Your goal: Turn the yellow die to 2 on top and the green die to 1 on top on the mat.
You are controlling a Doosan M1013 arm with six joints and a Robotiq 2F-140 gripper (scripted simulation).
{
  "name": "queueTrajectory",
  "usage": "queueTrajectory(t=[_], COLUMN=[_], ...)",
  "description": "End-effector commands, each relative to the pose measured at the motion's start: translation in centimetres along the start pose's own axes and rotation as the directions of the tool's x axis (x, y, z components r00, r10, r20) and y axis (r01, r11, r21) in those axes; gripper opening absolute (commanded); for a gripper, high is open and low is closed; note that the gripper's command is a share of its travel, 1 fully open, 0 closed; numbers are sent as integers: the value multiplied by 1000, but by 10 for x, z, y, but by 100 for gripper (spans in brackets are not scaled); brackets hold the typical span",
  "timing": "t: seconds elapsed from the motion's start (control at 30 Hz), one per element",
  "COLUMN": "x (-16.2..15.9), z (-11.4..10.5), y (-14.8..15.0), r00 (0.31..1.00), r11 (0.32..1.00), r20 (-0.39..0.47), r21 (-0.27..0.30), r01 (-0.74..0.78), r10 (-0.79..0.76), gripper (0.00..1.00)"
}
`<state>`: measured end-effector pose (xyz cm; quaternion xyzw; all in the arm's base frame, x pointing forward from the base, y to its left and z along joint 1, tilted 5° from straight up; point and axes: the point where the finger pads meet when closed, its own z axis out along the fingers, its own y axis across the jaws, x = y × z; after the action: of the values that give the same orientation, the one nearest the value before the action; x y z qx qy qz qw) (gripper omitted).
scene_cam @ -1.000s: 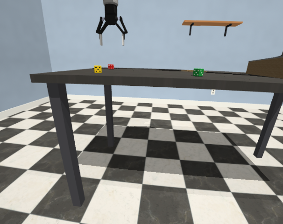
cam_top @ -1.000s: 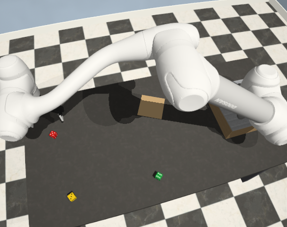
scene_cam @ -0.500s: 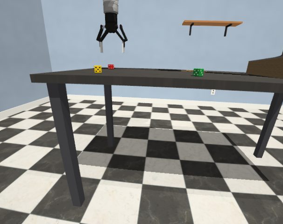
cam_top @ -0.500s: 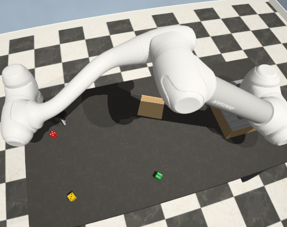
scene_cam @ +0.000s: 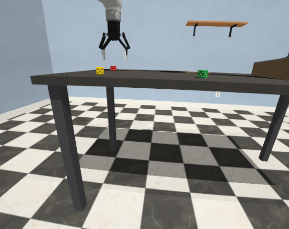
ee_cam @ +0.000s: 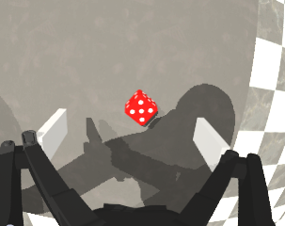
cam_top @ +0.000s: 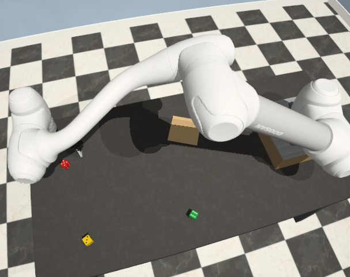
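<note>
A: How does the tool [scene_cam: 114, 58] stand?

B: Its fingers are spread to their widest and nothing sits between them. It hangs well above the surface [scene_cam: 164, 82], pointing straight down.

A: What lies beneath it?

B: In the wrist view the red die [ee_cam: 141, 108] sits between the two pale fingertips, a little ahead of their line. That is the one die the task says to leave alone, so a drop from here would probably land on the wrong piece.

A: Where are the dice that need turning?

B: The yellow die [cam_top: 88, 239] lies toward the near edge of the surface, well apart from the tool; the green die [cam_top: 193, 213] is farther off again, toward the arm's base side. In the top view, green shows six on top. Yellow's top number is too small to tell.

A: And the mat?

B: A tan square, the mat [cam_top: 183, 132], lies near mid-surface, partly under the arm [cam_top: 216, 89]. No die is on it.

A: Any writing?

B: "DOOSAN" on the arm's link, seen upside down. Nothing else legible.
</note>
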<state>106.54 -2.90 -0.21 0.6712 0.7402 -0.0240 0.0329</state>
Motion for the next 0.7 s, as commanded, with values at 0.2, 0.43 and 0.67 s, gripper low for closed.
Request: queueTrajectory(t=[0.2,0.43,0.67], x=[0,0,0], z=[0,0,0], y=[0,0,0], r00=[1000,1000,1000], r11=[1000,1000,1000], r20=[0,0,0], r21=[0,0,0], r01=[0,0,0], r10=[0,0,0], gripper=[100,100,100])
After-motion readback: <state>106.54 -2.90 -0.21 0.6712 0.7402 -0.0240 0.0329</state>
